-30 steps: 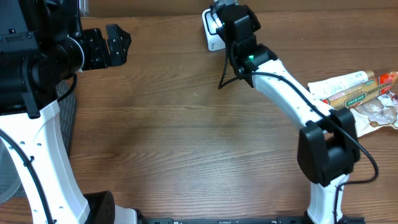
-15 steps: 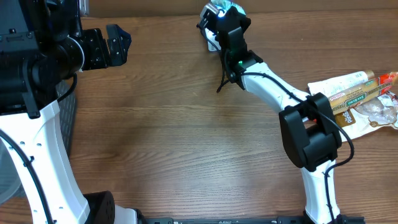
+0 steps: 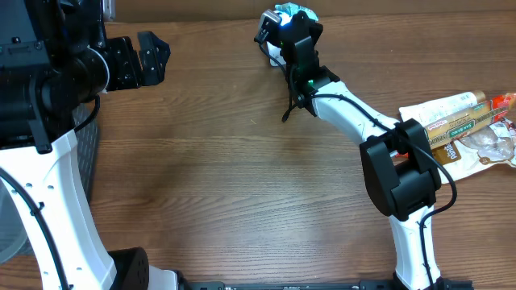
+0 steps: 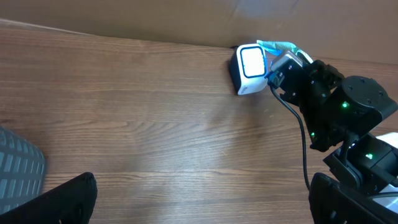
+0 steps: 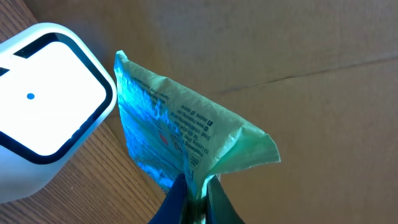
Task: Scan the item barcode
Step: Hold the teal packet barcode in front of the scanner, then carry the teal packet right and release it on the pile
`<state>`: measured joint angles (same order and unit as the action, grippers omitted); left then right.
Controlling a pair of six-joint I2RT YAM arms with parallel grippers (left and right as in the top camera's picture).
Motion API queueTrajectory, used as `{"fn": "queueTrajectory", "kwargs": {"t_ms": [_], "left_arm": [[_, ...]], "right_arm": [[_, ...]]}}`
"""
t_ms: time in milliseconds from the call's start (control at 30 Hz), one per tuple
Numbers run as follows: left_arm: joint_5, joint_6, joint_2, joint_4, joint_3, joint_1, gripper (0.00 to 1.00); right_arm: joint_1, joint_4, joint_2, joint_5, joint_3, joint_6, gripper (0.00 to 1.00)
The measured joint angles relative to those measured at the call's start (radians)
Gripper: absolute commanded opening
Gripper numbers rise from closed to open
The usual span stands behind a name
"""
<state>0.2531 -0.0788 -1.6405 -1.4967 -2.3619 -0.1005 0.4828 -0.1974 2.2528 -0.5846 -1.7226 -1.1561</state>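
Green plastic packet (image 5: 180,137), pinched at its bottom edge between the narrow, clamped-together fingers of the right gripper (image 5: 194,198), held up off the table at the far edge, printed face with small text turned toward the wrist camera, upper corners flaring out to either side. Just beside it, on the left in the right wrist view, the white scanner (image 5: 43,124), dark-framed window lit bright, the packet's near edge tinted blue; touching or only close, impossible to tell. In the left wrist view, the same packet (image 4: 280,46) peeking out behind the gripper, right of the scanner (image 4: 249,68), the scanner standing on the wooden table (image 3: 226,177) against a brown cardboard wall (image 5: 298,50). From overhead, right arm (image 3: 355,121) stretched diagonally from the near right side to the far centre, a black cable (image 3: 289,105) hanging beside its wrist. Well apart, at the table's right edge, a loose pile of other packets (image 3: 459,125). At the far left, left gripper (image 3: 143,58) spread wide, holding nothing, hovering above the table. In its own view, a grey ribbed surface (image 4: 18,165) at the lower left.
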Motion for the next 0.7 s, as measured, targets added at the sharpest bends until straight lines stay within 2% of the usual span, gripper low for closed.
{"fn": "queueTrajectory", "kwargs": {"t_ms": [233, 400, 567, 700], "left_arm": [[0.000, 0.000, 0.000, 0.000, 0.000, 0.000, 0.99], [0.000, 0.000, 0.000, 0.000, 0.000, 0.000, 1.00], [0.000, 0.000, 0.000, 0.000, 0.000, 0.000, 1.00], [0.000, 0.000, 0.000, 0.000, 0.000, 0.000, 0.99]], "right_arm": [[0.011, -0.001, 0.000, 0.001, 0.000, 0.011, 0.04], [0.015, 0.051, -0.003, 0.001, 0.000, 0.103, 0.04], [0.018, 0.248, -0.062, 0.018, 0.000, 0.257, 0.04], [0.017, 0.497, -0.216, 0.126, 0.002, 0.479, 0.04]]}}
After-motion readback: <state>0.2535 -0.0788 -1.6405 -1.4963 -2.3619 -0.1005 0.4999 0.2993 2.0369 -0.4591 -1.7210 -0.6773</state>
